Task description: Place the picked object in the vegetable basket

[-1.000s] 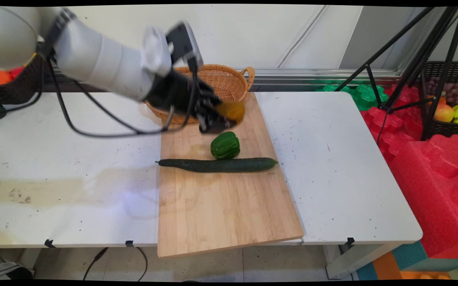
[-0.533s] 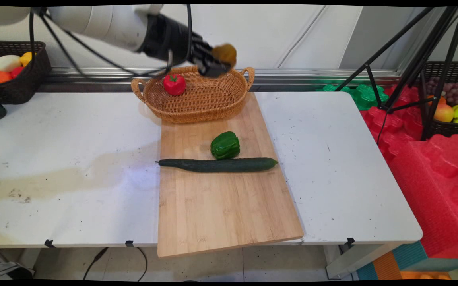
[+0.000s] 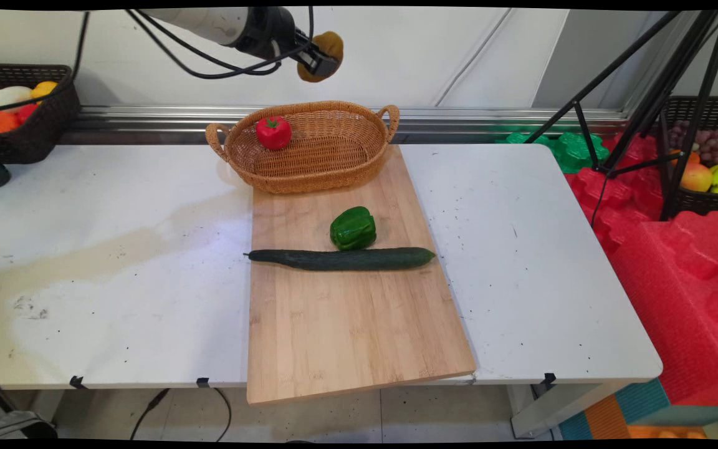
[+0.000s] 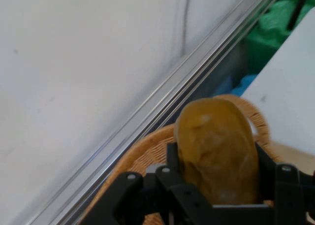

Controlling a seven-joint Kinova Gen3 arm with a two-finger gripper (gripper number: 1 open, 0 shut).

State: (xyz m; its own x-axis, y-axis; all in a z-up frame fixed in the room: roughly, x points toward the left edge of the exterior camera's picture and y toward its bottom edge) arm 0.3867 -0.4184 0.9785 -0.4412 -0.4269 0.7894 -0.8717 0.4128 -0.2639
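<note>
- White table (image 3: pixel 116 249), stained along its left half, lies well below the black pincer (image 3: pixel 315 57).
- Pale rectangular wooden board (image 3: pixel 353 324) rests on it, below the pincer.
- Oval woven wicker basket (image 3: pixel 334 165) sits almost directly beneath the pincer, overlapping the board's far end.

White tabletop (image 3: pixel 116 262) before a pale wall (image 3: pixel 434 50) with a metal rail (image 3: pixel 490 115) along its base. Black tripod (image 3: pixel 646 93) and red foam blocks (image 3: pixel 677 268) at right; dark fruit baskets (image 3: pixel 28 134) at both sides.
</note>
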